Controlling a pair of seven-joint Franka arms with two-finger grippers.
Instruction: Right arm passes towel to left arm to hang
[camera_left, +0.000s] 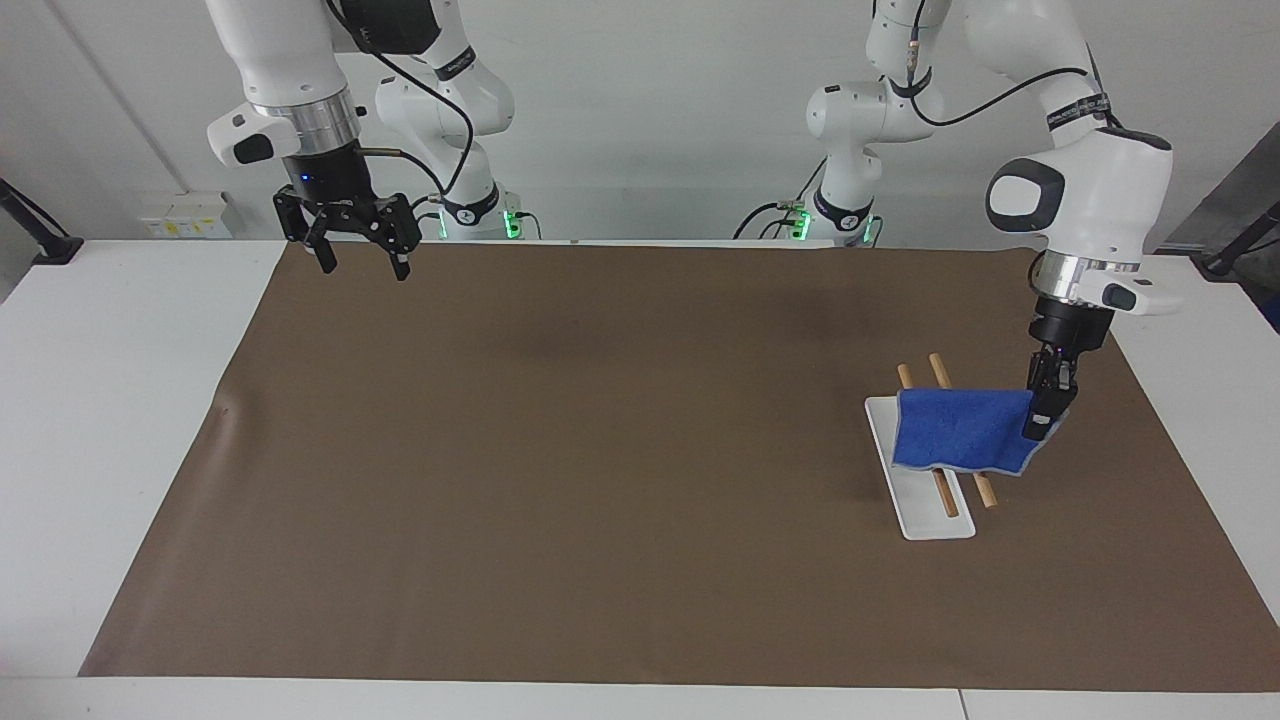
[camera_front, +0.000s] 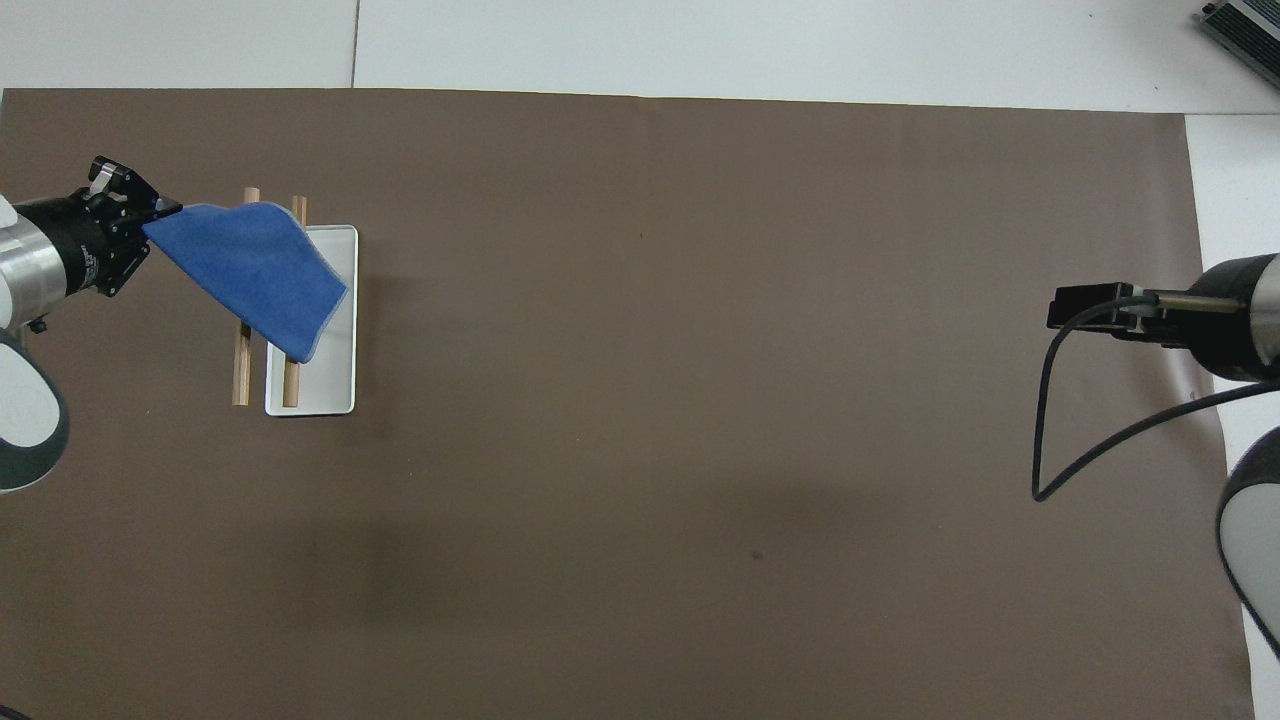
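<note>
Blue towel draped over a rack at the facing view's right.
The left gripper pinches the small blue cloth towel across two wooden rails on a white tray; the right gripper, spread and empty, waits upper left.

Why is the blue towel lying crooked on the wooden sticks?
The left tool is shut on one corner of the towel, so the cloth drapes slantwise across the rack's two wooden rods over the white base. It is not let go yet. The right tool hangs open, waiting. Nothing looks spilled or broken.
</note>
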